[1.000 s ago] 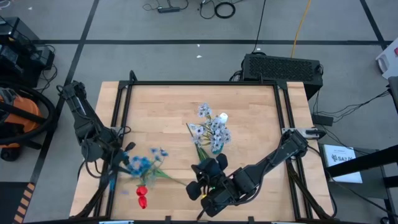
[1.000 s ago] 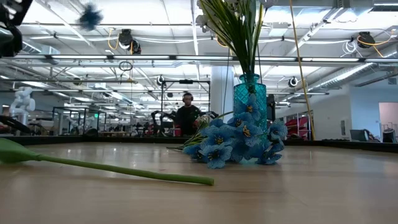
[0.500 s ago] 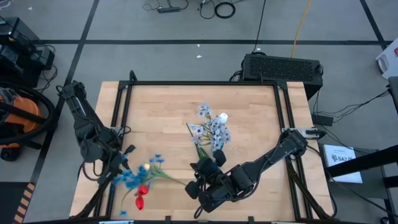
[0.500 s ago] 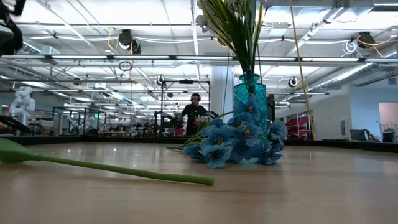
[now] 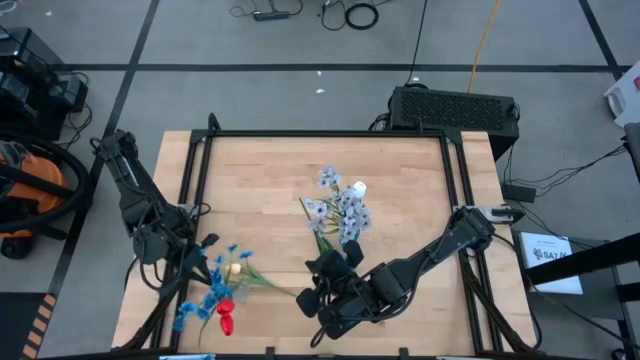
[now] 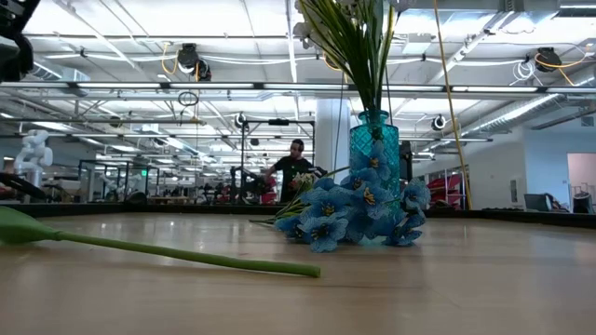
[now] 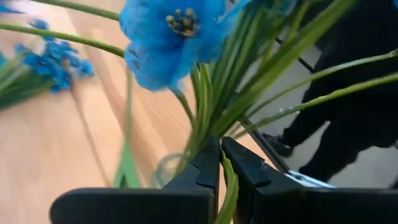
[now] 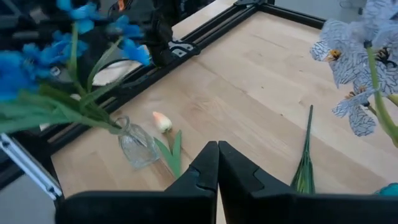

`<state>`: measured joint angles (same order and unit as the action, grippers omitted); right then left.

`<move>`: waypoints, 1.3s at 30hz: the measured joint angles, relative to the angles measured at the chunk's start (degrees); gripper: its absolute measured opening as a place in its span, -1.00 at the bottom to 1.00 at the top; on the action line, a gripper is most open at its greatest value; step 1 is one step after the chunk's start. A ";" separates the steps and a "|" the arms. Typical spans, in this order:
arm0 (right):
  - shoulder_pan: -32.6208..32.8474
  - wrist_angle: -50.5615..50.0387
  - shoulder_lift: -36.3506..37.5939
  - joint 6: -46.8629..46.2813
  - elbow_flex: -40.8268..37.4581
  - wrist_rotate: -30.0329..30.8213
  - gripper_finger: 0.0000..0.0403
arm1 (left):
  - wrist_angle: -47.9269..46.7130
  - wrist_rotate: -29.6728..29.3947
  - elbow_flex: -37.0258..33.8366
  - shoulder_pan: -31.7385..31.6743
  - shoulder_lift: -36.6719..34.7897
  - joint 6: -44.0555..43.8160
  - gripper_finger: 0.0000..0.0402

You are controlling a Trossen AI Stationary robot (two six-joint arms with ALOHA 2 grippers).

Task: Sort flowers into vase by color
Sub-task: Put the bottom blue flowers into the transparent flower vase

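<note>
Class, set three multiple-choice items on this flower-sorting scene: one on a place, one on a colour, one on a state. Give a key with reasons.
1. Where is the red tulip?
A. In the teal vase
B. Above the table, on the left arm's side
C. In the right claw

2. What colour are the flowers the left claw holds?
A. Bright blue
B. Red
C. Cream-white

3. How is the right claw?
A. Wide open
B. Shut on a stem
C. Shut and empty

Key:
1 B, since the high view shows the red tulip above the table near the left arm.
2 A, since the left claw pinches the green stems of the bright blue spray.
3 C, since the right claw has its fingers together with nothing between them.
</note>
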<state>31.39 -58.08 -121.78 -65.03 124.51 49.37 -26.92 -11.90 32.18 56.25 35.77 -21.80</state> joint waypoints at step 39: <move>-2.31 0.04 0.02 -7.42 -0.01 0.03 -1.00 | -3.10 1.62 0.00 0.00 0.00 -5.33 -0.91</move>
<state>29.08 -58.04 -121.75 -72.45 124.50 49.40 -30.02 -10.28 32.18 56.25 35.77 -27.14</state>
